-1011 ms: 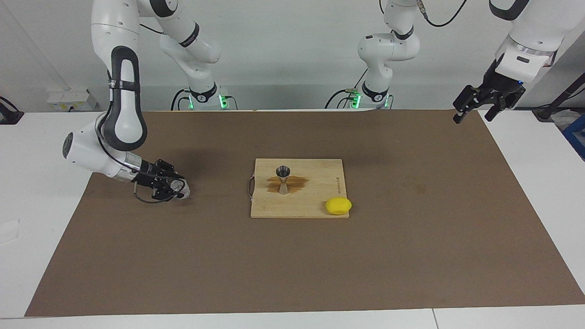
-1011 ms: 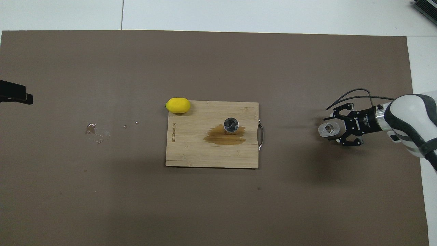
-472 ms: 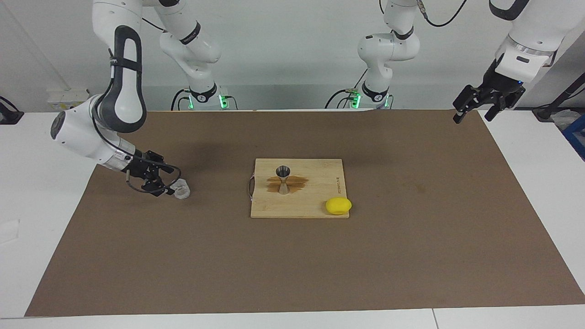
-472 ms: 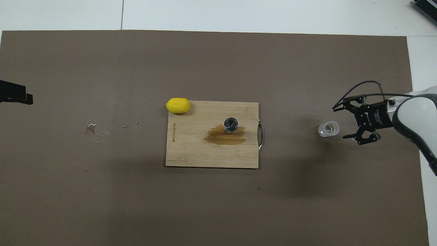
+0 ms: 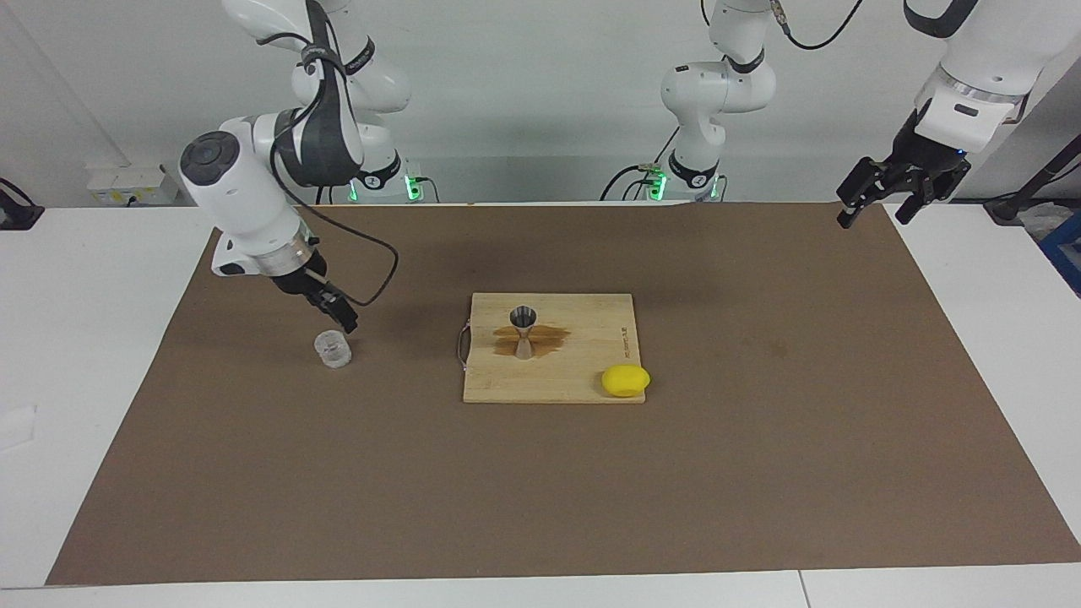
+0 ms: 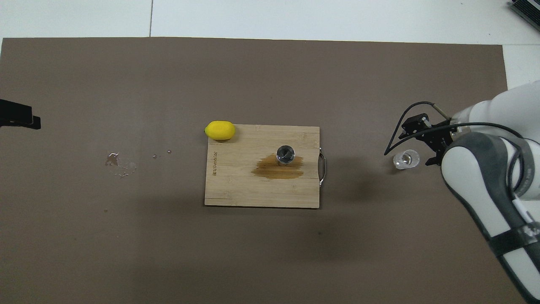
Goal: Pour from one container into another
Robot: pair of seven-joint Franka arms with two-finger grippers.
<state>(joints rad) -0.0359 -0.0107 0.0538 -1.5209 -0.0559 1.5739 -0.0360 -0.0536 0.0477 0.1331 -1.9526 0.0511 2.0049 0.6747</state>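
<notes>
The small clear cup (image 5: 333, 350) stands upright on the brown mat toward the right arm's end of the table; it also shows in the overhead view (image 6: 406, 160). My right gripper (image 5: 337, 314) is open and empty, raised just above and beside the cup, not touching it; in the overhead view (image 6: 422, 142) it sits next to the cup. The steel hourglass jigger (image 5: 524, 332) stands upright on the wooden cutting board (image 5: 591, 338), also in the overhead view (image 6: 285, 154). My left gripper (image 5: 874, 209) waits open, high over the mat's edge at the left arm's end.
A yellow lemon (image 5: 626, 380) rests at the board's corner farther from the robots, toward the left arm's end. A brown wet stain (image 6: 278, 169) spreads on the board (image 6: 236, 185) around the jigger. Small water drops (image 6: 120, 162) lie on the mat toward the left arm's end.
My right gripper let go of the clear cup, backed off and rose, its wrist turning. The cup stays upright on the mat. The left arm has not moved.
</notes>
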